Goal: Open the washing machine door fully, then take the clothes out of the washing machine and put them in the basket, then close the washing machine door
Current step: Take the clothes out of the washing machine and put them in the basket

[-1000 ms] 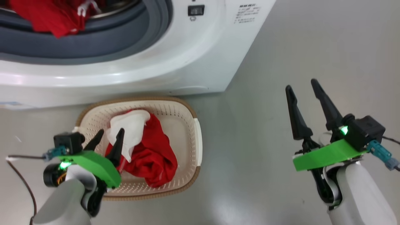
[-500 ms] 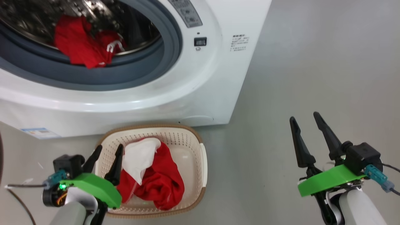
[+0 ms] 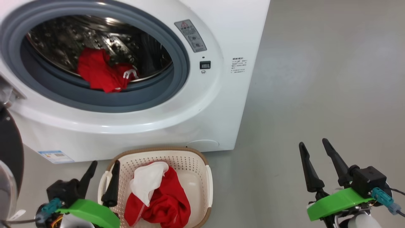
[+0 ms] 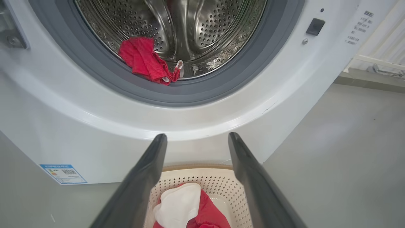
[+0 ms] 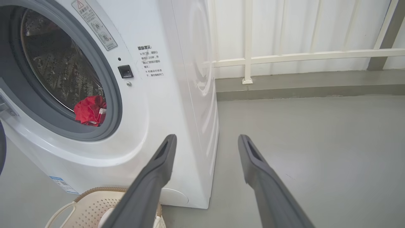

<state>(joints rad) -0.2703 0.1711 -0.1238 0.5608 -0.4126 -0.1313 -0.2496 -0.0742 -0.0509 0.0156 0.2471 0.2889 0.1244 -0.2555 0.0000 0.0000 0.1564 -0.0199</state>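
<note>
Your left gripper [image 3: 106, 162] sits low at the left, fingers spread wide with nothing between them. The black rim of the washing machine door [image 3: 11, 145] stands just off its outer side, swung open and clear of the opening. The tips hover above the left edge of the basket [image 3: 207, 177], which stands on the floor touching or nearly touching the front of the washing machine [image 3: 221, 104]. Inside the basket lie the clothes [image 3: 167, 199] already moved: a crumpled red piece with a white cloth [image 3: 147, 180] on top.

Look up from there to what matters next. One red garment [image 3: 98, 71] lies at the bottom front of the steel drum [image 3: 95, 31], draped onto the grey gasket [image 3: 95, 101]. From the left gripper it is ahead and well above, almost in line with the fingers. In the left wrist view it falls a little left of the gap. Its long axis runs across the opening, slanting down to the right and ending in a small white trim loop. You will probably want the jaws to cross that line, not run along it.

Your right gripper [image 3: 313, 142] hangs over bare floor, past the machine's right corner, equally wide and empty. It is well apart from the drum and would have to reach across the machine's front. The left arm looks the nearer one for this pick.
</note>
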